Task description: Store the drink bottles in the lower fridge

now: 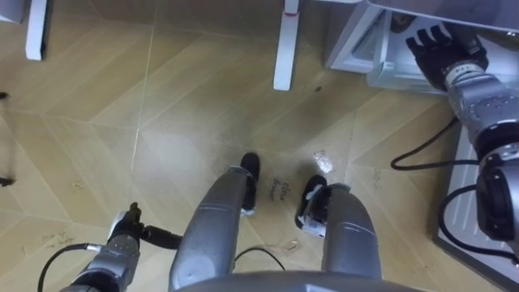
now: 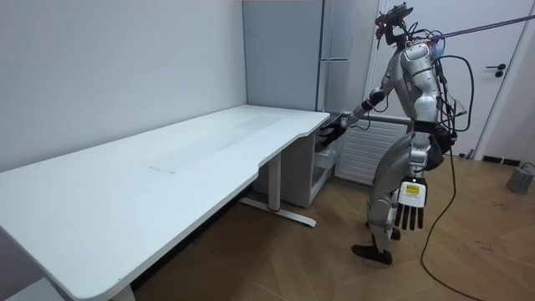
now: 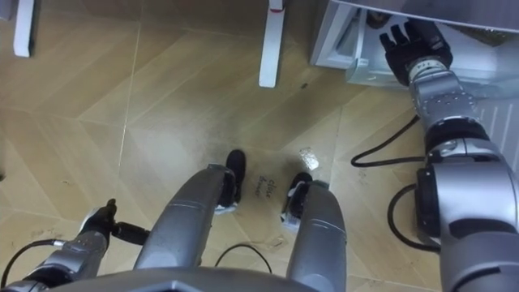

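Left eye view: at upper right, the right hand (image 1: 438, 49) rests spread, fairly straight fingers against the white edge of the lower fridge (image 1: 357, 45) and holds nothing. The left hand (image 1: 123, 234) hangs at lower left. Room view: right of centre, the robot stands by the desk (image 2: 209, 155). Its left hand hangs with fingers straight and empty, and its right arm reaches left to the fridge at the desk's end.

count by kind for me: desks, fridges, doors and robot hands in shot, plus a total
white desk: 1
fridge: 1
door: 1
hands: 2 (left hand hanging by the leg, right hand reached forward at the desk's far end)
total: 5
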You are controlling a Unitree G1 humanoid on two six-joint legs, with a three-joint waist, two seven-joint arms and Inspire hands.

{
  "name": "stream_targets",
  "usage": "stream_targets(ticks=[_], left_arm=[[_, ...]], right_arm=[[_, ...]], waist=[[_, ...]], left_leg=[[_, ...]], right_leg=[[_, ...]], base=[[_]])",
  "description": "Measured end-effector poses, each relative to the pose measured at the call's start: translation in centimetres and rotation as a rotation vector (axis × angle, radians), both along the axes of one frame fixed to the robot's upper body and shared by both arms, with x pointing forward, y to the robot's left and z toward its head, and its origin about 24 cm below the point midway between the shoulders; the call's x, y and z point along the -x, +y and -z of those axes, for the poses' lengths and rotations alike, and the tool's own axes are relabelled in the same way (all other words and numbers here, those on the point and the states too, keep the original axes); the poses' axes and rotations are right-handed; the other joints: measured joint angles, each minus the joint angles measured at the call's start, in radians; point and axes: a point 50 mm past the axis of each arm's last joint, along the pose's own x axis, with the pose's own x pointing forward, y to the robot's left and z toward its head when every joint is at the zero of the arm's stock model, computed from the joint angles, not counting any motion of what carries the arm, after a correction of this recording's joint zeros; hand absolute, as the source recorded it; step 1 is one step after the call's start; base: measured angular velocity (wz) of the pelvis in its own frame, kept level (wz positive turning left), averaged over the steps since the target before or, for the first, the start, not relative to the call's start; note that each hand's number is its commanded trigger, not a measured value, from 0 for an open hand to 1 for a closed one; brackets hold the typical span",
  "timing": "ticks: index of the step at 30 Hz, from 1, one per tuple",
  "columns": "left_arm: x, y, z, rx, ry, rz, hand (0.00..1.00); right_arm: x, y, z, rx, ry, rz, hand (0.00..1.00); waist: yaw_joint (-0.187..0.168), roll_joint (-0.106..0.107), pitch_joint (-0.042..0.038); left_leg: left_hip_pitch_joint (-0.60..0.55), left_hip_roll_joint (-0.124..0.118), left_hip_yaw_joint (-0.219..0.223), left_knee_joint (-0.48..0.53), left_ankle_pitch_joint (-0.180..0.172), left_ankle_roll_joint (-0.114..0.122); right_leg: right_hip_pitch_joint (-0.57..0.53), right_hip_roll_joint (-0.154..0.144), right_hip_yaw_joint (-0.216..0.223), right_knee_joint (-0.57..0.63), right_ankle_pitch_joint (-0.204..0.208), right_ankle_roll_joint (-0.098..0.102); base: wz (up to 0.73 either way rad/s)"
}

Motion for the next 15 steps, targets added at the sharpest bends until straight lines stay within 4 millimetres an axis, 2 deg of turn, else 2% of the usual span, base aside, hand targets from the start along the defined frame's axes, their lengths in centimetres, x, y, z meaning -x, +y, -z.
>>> stream_targets(ticks=[6,15], left_arm=[[-0.4,0.0,-0.2,0.006,-0.019,-0.002,0.00],[-0.3,0.0,-0.2,0.031,-0.018,-0.024,0.00]], right_arm=[[0.9,-0.1,1.2,-0.002,0.044,-0.004,0.00],[2.1,-0.3,2.7,0.040,0.099,-0.042,0.00]], waist=[[0.000,0.001,-0.0005],[-0.001,0.001,-0.0005]], left_leg=[[0.040,0.011,0.002,-0.016,-0.002,0.002],[0.120,0.011,0.029,-0.055,-0.005,0.009]], right_leg=[[0.053,0.012,-0.007,-0.043,0.010,0.006],[0.129,0.012,-0.001,-0.078,0.009,0.016]], base=[[-0.02],[-0.01]])
